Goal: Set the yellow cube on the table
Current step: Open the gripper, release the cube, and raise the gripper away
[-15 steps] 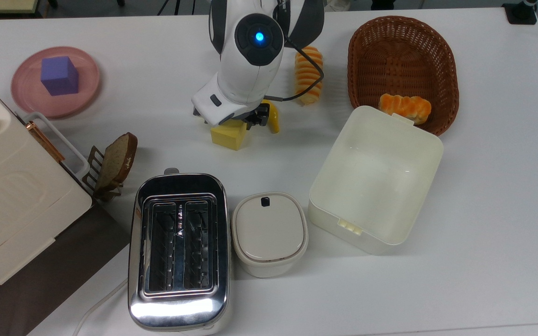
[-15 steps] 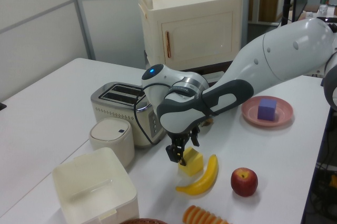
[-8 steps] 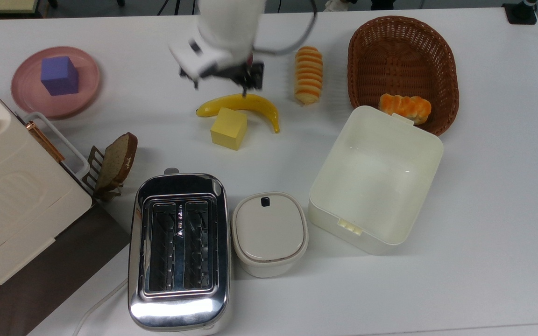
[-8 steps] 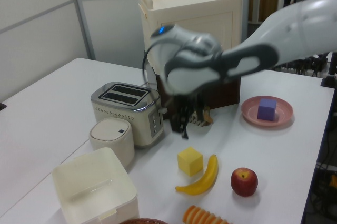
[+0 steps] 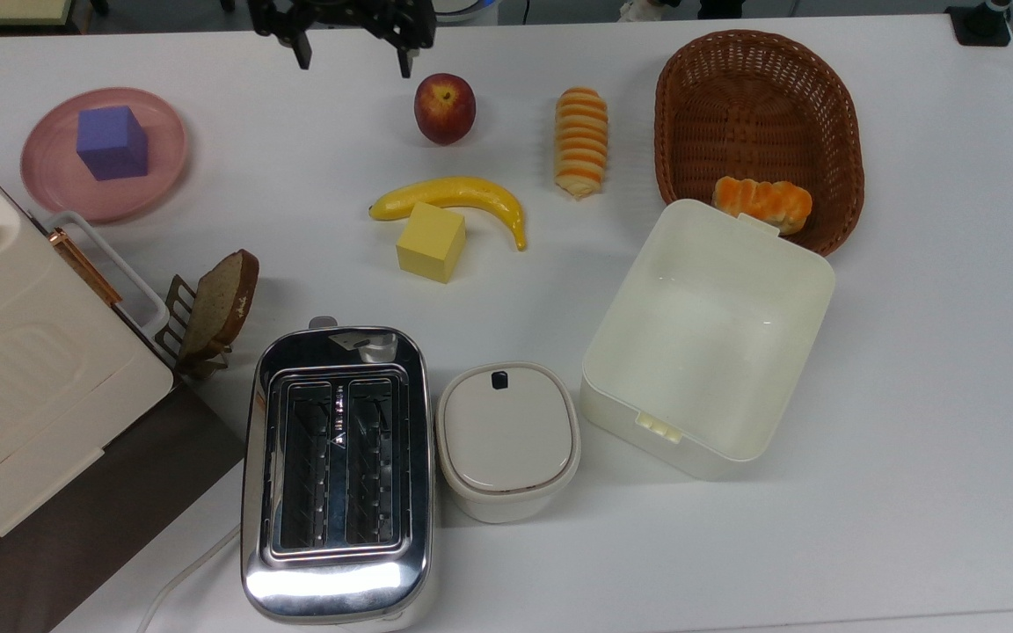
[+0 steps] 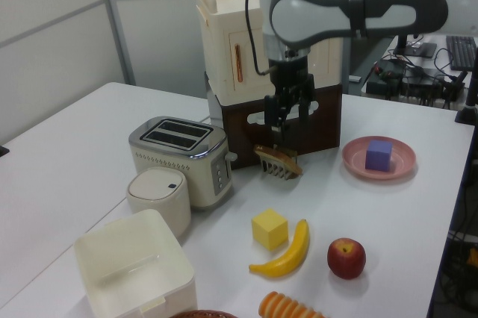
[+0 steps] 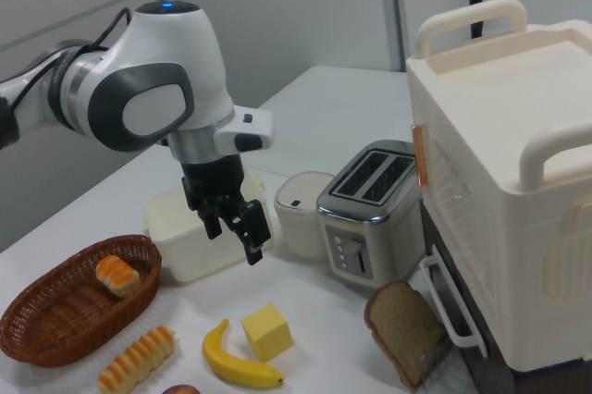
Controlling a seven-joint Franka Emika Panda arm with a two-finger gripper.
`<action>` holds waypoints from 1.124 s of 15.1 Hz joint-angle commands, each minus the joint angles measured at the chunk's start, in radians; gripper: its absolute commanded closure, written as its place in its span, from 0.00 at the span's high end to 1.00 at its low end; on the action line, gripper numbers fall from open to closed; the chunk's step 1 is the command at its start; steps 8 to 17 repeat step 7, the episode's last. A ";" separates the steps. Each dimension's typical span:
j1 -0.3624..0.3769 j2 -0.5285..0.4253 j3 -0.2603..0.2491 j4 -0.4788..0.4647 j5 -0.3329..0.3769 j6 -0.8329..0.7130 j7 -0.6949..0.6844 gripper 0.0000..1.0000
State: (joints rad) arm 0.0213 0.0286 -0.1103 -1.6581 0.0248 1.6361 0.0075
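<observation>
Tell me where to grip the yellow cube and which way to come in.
Come straight down from above and close the fingers on two opposite flat side faces of the yellow cube. It sits flat on the table with its top clear. In the top view the banana lies right by its upper corner, so pick the faces with bare table beside them.

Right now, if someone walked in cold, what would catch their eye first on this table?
Probably the white robot arm, its gripper open and raised above the table. Next, the yellow cube sitting alone on the tabletop, just beside the banana near the top view's centre. After that, the shiny toaster at the top view's bottom and the purple cube on its pink plate at the top view's left.
</observation>
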 commanded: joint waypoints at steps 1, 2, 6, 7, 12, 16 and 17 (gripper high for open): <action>-0.001 0.016 -0.011 0.032 0.032 -0.018 -0.018 1.00; -0.001 0.016 -0.012 0.032 0.032 -0.018 -0.018 1.00; -0.009 0.019 -0.012 0.034 0.034 -0.021 -0.021 1.00; -0.009 0.019 -0.012 0.034 0.034 -0.021 -0.023 1.00; -0.009 0.019 -0.012 0.034 0.034 -0.021 -0.023 1.00; -0.009 0.019 -0.012 0.034 0.034 -0.021 -0.023 1.00; -0.009 0.019 -0.012 0.034 0.034 -0.021 -0.023 1.00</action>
